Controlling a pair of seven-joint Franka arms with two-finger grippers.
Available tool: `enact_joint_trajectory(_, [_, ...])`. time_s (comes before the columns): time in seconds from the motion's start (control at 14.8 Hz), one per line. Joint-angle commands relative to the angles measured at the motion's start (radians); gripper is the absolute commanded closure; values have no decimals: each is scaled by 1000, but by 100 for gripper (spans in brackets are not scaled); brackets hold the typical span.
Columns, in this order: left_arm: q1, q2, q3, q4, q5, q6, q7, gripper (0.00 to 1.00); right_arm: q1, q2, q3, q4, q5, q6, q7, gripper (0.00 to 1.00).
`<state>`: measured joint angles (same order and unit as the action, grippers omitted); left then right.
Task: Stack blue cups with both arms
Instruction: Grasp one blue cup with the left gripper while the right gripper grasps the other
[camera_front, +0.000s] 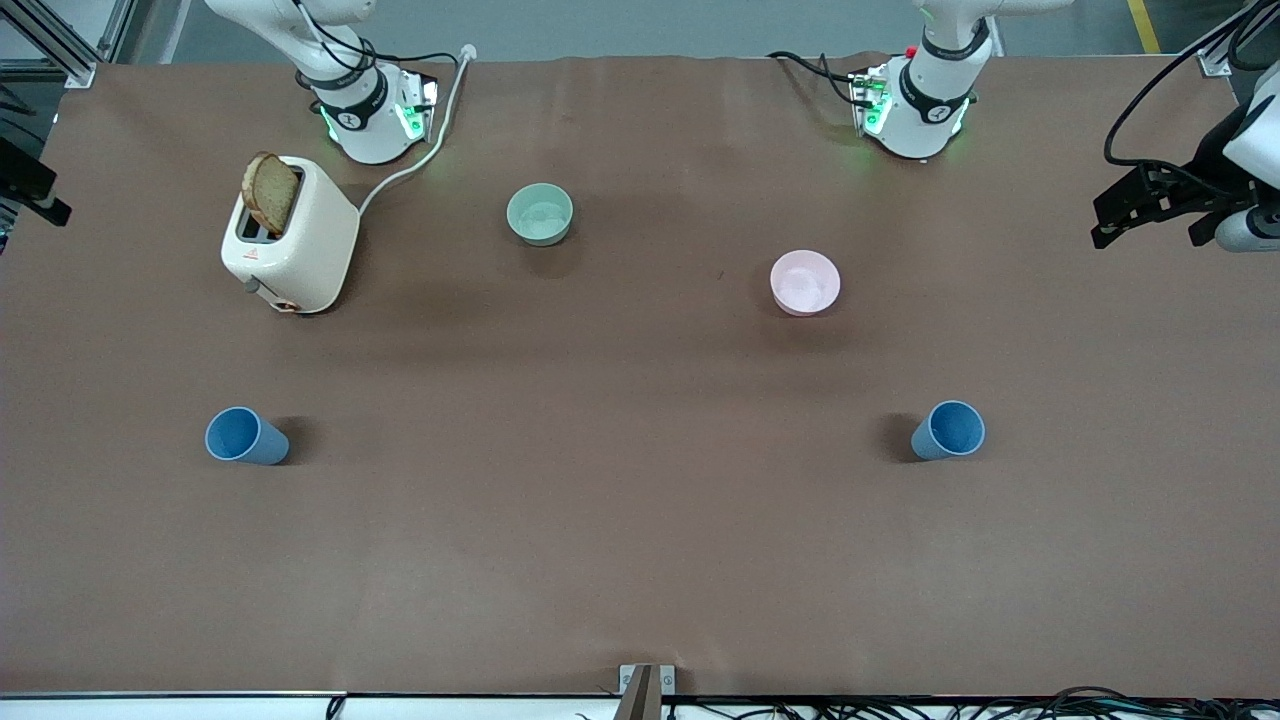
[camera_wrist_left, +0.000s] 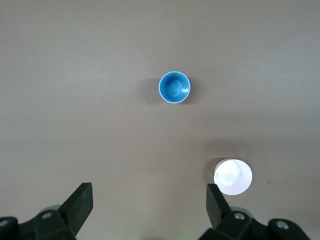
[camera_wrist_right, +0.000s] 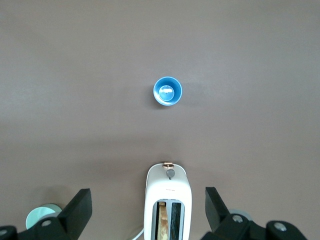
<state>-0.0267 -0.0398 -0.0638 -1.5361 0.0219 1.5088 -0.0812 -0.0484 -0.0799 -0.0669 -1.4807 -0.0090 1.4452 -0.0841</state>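
Two blue cups stand upright and apart on the brown table. One blue cup (camera_front: 246, 436) is toward the right arm's end and shows in the right wrist view (camera_wrist_right: 167, 91). The other blue cup (camera_front: 948, 430) is toward the left arm's end and shows in the left wrist view (camera_wrist_left: 174, 87). My left gripper (camera_wrist_left: 148, 200) is open and empty, high over the table beside the pink bowl. My right gripper (camera_wrist_right: 148, 200) is open and empty, high over the toaster. My right hand's fingers are out of the front view; my left gripper shows there, near the right edge.
A cream toaster (camera_front: 290, 233) with a bread slice stands near the right arm's base, with its cable. A pale green bowl (camera_front: 540, 214) and a pink bowl (camera_front: 805, 282) sit farther from the front camera than the cups. Black parts of my arms (camera_front: 1150, 205) hang at the table's ends.
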Motion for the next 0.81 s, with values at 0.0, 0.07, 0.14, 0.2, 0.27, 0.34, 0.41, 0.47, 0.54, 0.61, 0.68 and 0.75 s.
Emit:
enact_joint_trajectory(0.0, [-1,11,2,24,-10,-6,11,0,1,46,6,72,-6,-55,3,0])
enact_joint_trajectory(0.07, [1,11,2,28,-8,-6,8,0,5,48,7,73,-8,-58,-5,0])
enact_joint_trajectory(0.14, [2,30,2,36,-14,-6,8,0,7,48,9,73,-8,-57,-3,0])
enact_joint_trajectory(0.2, [2,56,4,46,-4,-6,8,0,4,48,9,73,-8,-54,-2,0])
enact_joint_trajectory(0.27, [4,93,5,56,-7,-6,14,0,2,51,9,76,-8,-52,3,0])
enact_joint_trajectory(0.34, [5,130,9,48,-11,34,-8,0,4,52,9,73,-6,-57,3,0])
enact_joint_trajectory(0.41, [7,170,10,37,-2,97,-12,0,4,49,9,63,-6,-62,3,0])
enact_joint_trajectory(0.47, [5,196,10,21,6,149,-14,0,4,49,9,54,-6,-51,1,0])
enact_joint_trajectory(0.54, [7,228,10,-17,16,231,-14,0,1,51,9,42,-6,-33,1,0])
enact_joint_trajectory(0.61, [16,244,10,-73,21,325,-14,0,-7,51,6,4,-5,13,-6,0])
enact_joint_trajectory(0.68, [36,262,10,-135,23,431,-12,0,-11,51,4,-39,-5,70,-12,0])
enact_joint_trajectory(0.75, [43,279,9,-194,23,539,-5,0,-19,54,3,-83,-5,128,-19,0])
